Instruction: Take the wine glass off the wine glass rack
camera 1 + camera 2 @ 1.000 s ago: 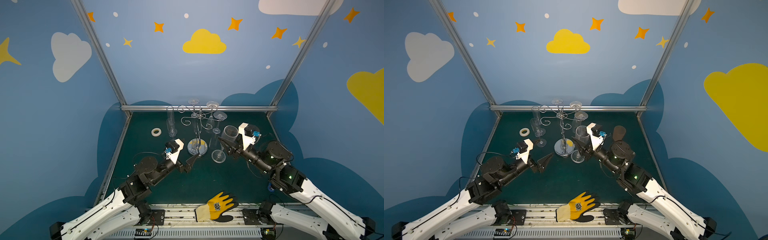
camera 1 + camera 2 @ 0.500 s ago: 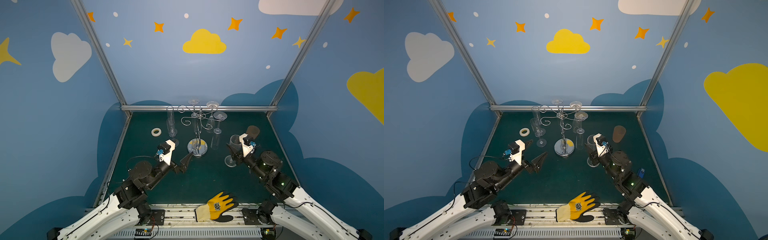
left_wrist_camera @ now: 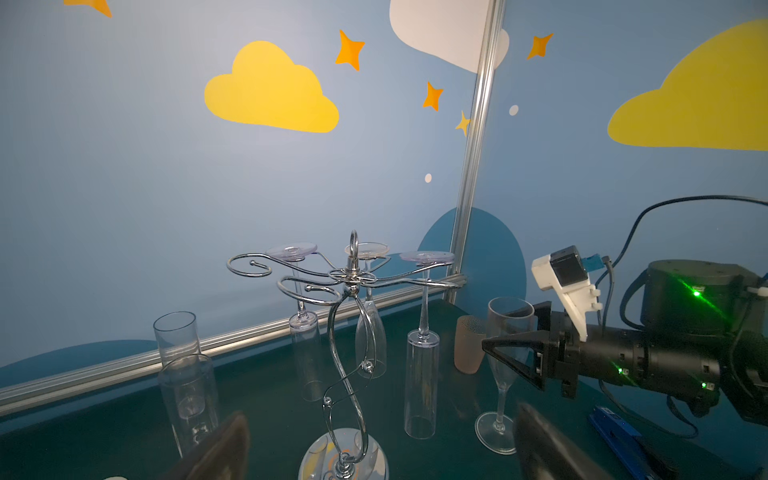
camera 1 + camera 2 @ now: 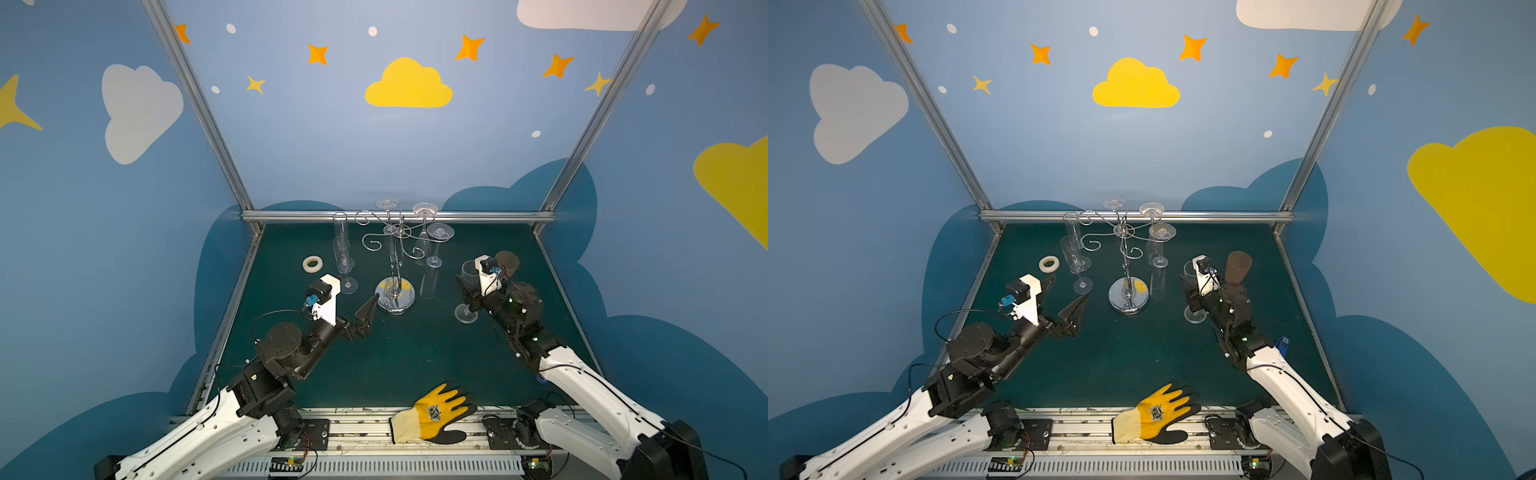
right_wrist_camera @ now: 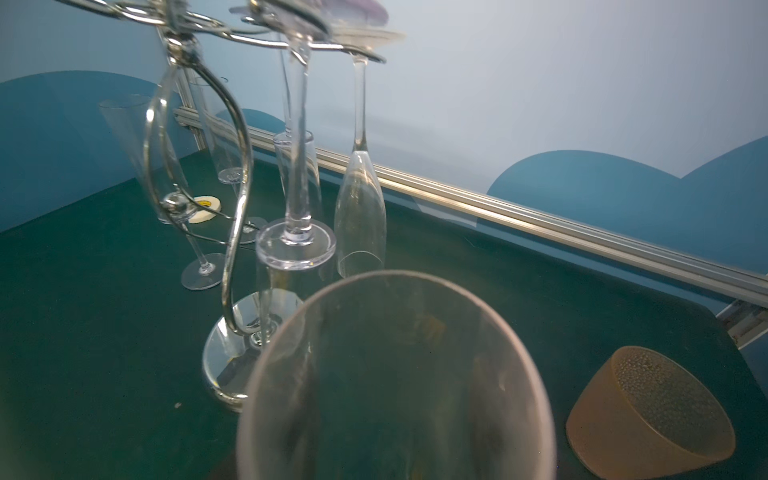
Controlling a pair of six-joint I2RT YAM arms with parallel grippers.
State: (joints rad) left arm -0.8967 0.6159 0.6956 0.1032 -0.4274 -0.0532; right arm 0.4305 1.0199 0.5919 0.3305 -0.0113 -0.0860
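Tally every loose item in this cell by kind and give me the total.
Wine glasses: 6
Wine glass rack: 1
Tape roll: 1
Brown cup: 1
Yellow glove: 1
Blue object, kind unclear: 1
Total: 11

Both top views hang high over the near edge, looking down at the whole worktop (image 4: 415,353). Left wrist cam sits low, facing the wine glass rack (image 3: 352,276); right wrist sees the same rack from closer
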